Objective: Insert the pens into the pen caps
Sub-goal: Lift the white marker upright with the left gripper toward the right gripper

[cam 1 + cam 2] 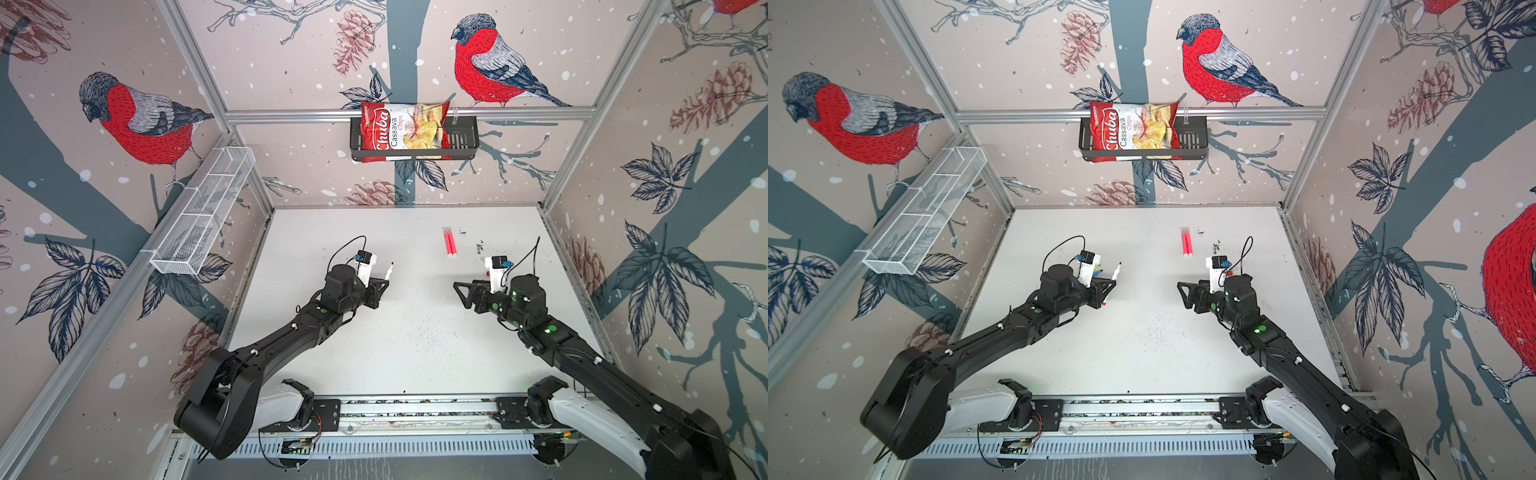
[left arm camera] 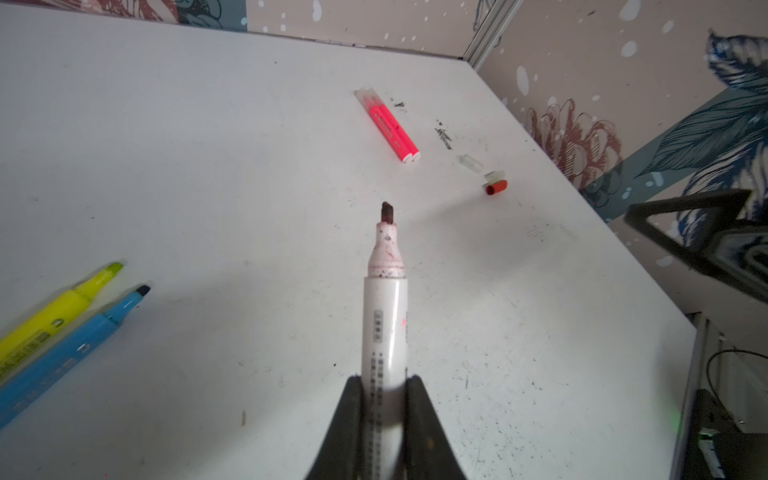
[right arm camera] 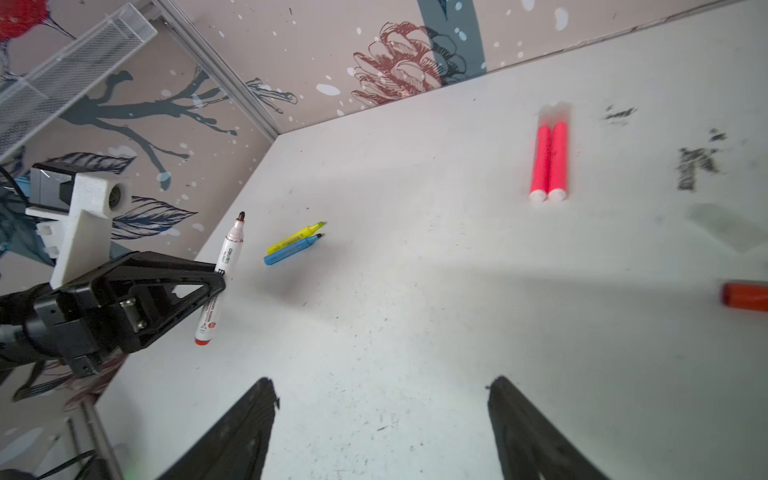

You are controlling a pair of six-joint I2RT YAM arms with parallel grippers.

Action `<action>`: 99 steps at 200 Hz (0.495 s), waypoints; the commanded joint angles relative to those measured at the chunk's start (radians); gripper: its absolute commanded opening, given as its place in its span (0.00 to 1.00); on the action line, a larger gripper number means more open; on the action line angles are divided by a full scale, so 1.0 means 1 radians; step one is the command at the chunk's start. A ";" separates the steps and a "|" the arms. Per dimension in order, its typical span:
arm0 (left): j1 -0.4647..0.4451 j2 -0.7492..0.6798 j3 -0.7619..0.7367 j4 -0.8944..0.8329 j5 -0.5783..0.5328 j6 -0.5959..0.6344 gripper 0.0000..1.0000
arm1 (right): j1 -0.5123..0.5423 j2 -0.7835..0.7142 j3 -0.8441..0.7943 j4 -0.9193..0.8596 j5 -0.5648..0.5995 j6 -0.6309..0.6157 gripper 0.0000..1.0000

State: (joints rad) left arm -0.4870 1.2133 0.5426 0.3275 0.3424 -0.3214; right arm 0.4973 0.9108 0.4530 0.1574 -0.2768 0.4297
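Gripping the white pen point(image 2: 384, 324) mid-barrel, L gripper point(image 2: 384, 382) is clamped tight on it, the dark tip bare and aimed toward 12 o'clock in both top views. R gripper point(image 3: 382, 386) hangs wide open, holding nothing, above the table point(image 1: 415, 332). Two pink pens point(image 1: 450, 245) lie touching, side by side, at 1 o'clock of table ctr. Red cap point(image 2: 496, 188) & clear caps point(image 2: 469, 162) sit close together at approx 2 o'clock. Yellow pen point(image 2: 54, 311) & blue pen point(image 2: 70, 345) lie uncapped, side by side, near L gripper.
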 commanded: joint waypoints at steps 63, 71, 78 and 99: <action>-0.117 -0.100 -0.096 0.206 -0.009 -0.127 0.18 | 0.131 0.208 0.040 0.344 -0.302 0.128 0.78; -0.133 -0.104 -0.095 0.205 -0.020 -0.128 0.19 | 0.145 0.230 0.053 0.357 -0.302 0.133 0.77; -0.146 -0.107 -0.095 0.205 -0.031 -0.130 0.19 | 0.153 0.251 0.064 0.369 -0.302 0.141 0.77; -0.175 -0.115 -0.094 0.204 -0.055 -0.131 0.19 | 0.169 0.303 0.087 0.419 -0.313 0.171 0.72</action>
State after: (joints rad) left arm -0.6384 1.1076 0.4477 0.4835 0.3321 -0.4450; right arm 0.6525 1.1748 0.5159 0.4702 -0.5594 0.5560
